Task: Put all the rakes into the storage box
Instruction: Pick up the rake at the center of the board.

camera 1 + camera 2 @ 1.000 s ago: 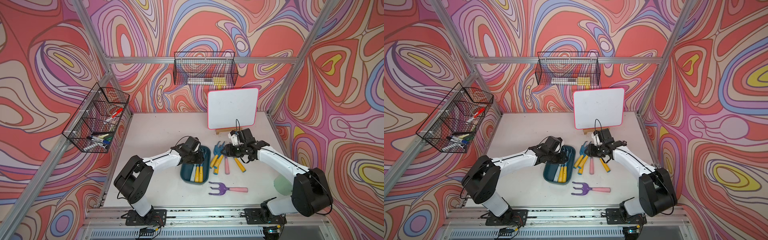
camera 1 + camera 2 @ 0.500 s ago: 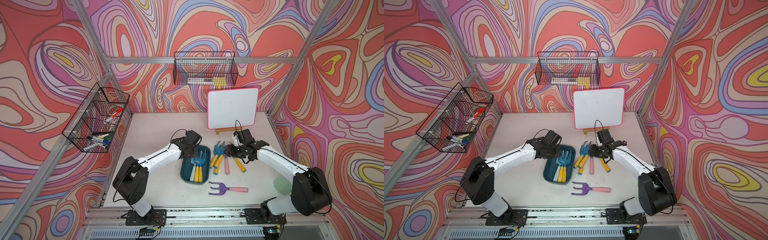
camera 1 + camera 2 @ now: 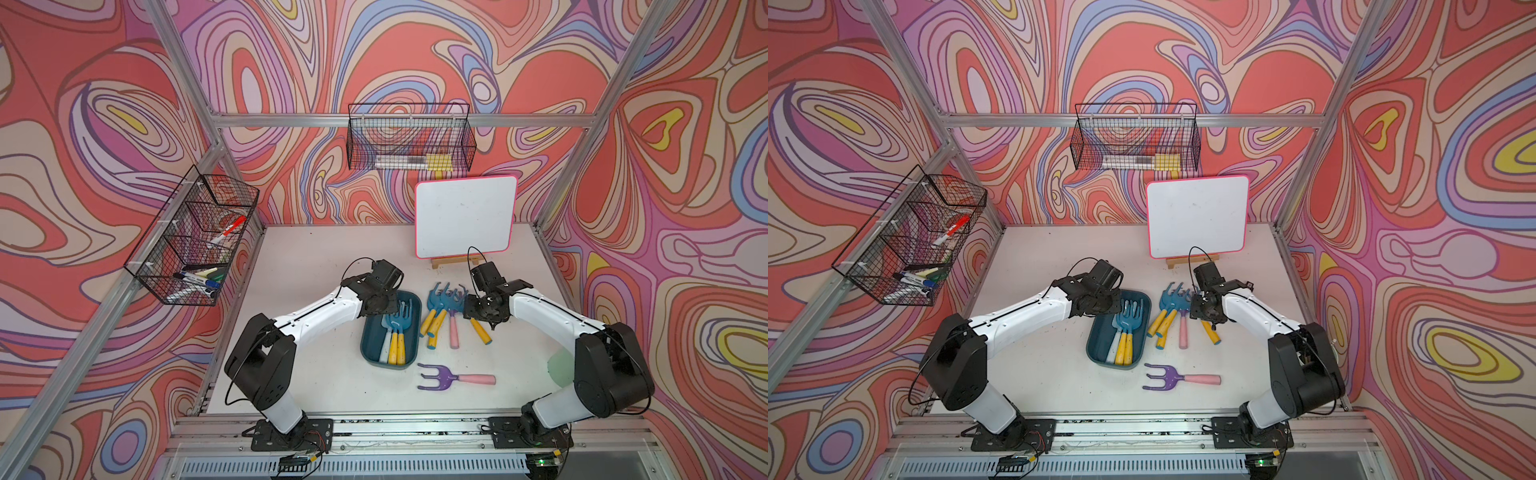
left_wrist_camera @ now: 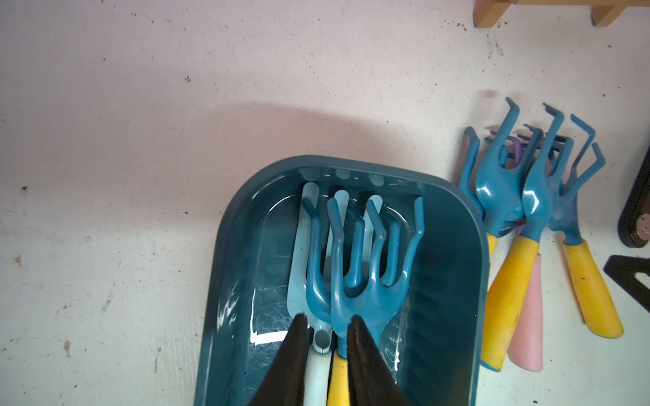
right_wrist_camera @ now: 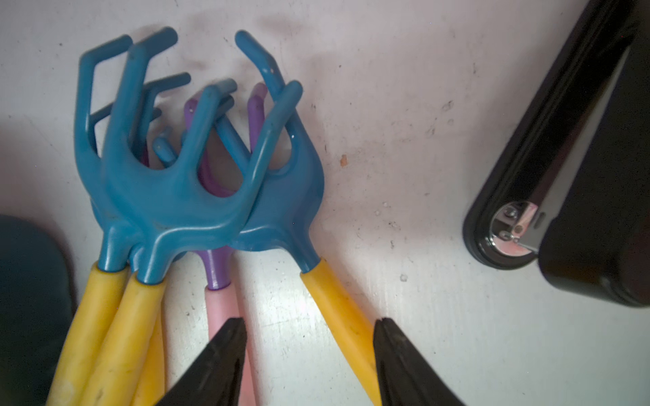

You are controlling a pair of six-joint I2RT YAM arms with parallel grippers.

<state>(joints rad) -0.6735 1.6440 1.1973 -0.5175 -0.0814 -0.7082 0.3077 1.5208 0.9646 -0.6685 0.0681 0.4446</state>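
Two blue rakes [image 4: 365, 291] lie in the storage box [image 4: 450, 263] under the narrow, seemingly empty left hand [image 4: 327, 321], while the wide right hand [image 5: 309, 327] straddles another yellow-handled rake [image 5: 288, 211] on the worktop [image 5: 422, 140] at the box's 3 o'clock, not yet gripped.

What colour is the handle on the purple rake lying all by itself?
Pale pink. The lone purple plastic rake shows best in a top view.
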